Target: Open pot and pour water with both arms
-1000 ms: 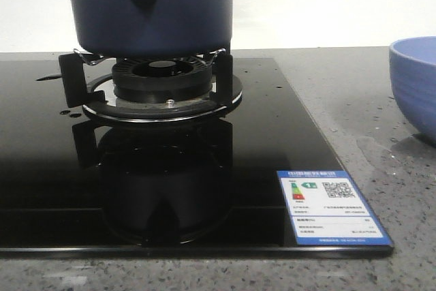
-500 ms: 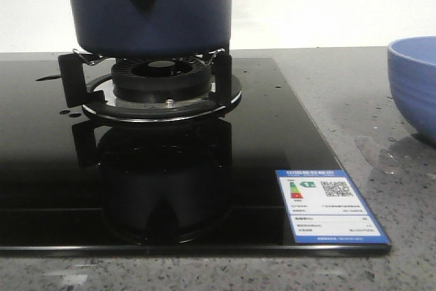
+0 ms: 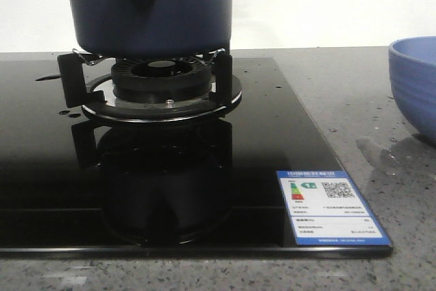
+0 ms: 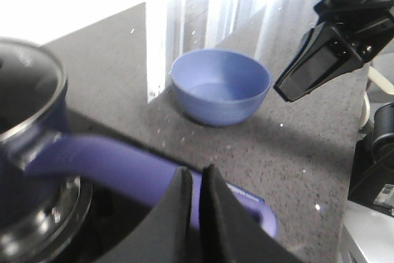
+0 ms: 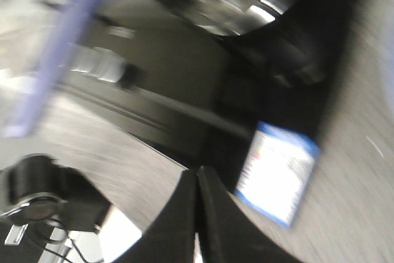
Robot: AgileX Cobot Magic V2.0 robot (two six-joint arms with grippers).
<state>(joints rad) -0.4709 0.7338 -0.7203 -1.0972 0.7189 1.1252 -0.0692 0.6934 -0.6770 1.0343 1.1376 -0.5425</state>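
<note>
Presently: pot (image 3: pixel 153 8), dark blue, seated on the burner grate (image 3: pixel 160 80) of the black glass hob (image 3: pixel 54 189) toward the surface's far left, glass lid seemingly still on. Left gripper (image 4: pixel 196 214) with jaws narrow, just above the pot's long handle (image 4: pixel 117 167), apparently positioned to grasp. Right gripper (image 5: pixel 196 214) jaws narrow, empty, view blurred. Bowl (image 3: pixel 415 86) at the right edge with water (image 3: pixel 378 151) spilt beside it; energy label (image 3: pixel 330 207) on the hob's near right corner
</note>
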